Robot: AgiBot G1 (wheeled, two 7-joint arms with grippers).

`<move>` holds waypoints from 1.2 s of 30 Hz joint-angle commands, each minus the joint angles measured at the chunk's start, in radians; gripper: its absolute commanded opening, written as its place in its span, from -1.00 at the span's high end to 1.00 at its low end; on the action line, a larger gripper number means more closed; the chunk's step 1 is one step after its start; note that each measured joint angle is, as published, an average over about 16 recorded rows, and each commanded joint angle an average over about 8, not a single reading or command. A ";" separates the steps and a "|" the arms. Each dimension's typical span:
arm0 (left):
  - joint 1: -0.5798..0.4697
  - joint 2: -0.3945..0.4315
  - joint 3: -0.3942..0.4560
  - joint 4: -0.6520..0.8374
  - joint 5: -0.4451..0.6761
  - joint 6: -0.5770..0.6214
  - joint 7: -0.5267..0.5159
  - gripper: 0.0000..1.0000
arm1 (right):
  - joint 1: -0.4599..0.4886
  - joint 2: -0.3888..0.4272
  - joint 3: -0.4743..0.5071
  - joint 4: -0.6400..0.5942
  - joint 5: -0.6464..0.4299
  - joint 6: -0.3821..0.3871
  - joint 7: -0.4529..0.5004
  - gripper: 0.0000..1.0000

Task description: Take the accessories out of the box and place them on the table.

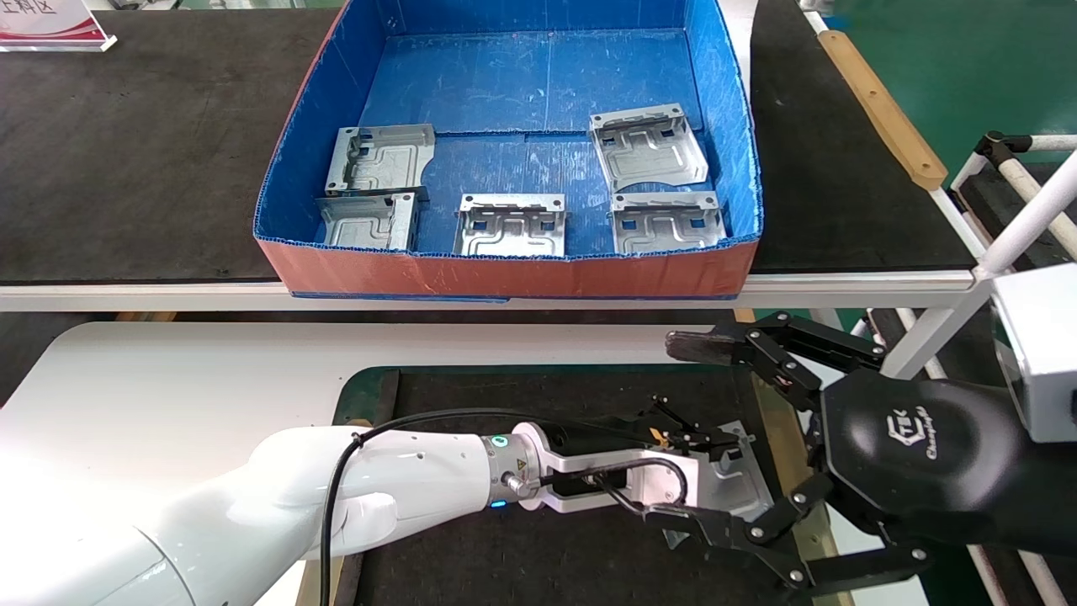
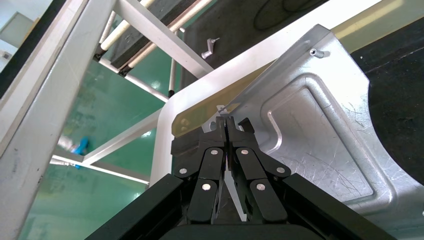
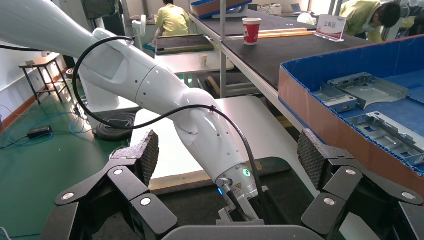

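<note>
Far half of the box [image 1: 538, 76]: bare blue floor, open from above. Near half: five accessories [image 1: 511, 225], with gaps between them; the near wall rises just beside the front three. Desk [image 1: 168, 379]: white left portion unoccupied. Mat [image 1: 522, 396]: far strip free; right edge blocked by the left claw [image 1: 730, 461], pinched on a bracket [image 2: 320, 130], and the spread right claw [image 1: 740, 454] straddling it.
</note>
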 commanded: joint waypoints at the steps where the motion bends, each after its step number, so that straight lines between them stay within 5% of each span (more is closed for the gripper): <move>1: 0.000 0.000 0.003 0.000 -0.004 0.003 0.002 -1.00 | 0.000 0.000 0.000 0.000 0.000 0.000 0.000 -1.00; 36: 0.002 0.000 -0.005 0.000 0.006 -0.004 -0.003 -1.00 | 0.000 0.000 0.000 0.000 0.000 0.000 0.000 -1.00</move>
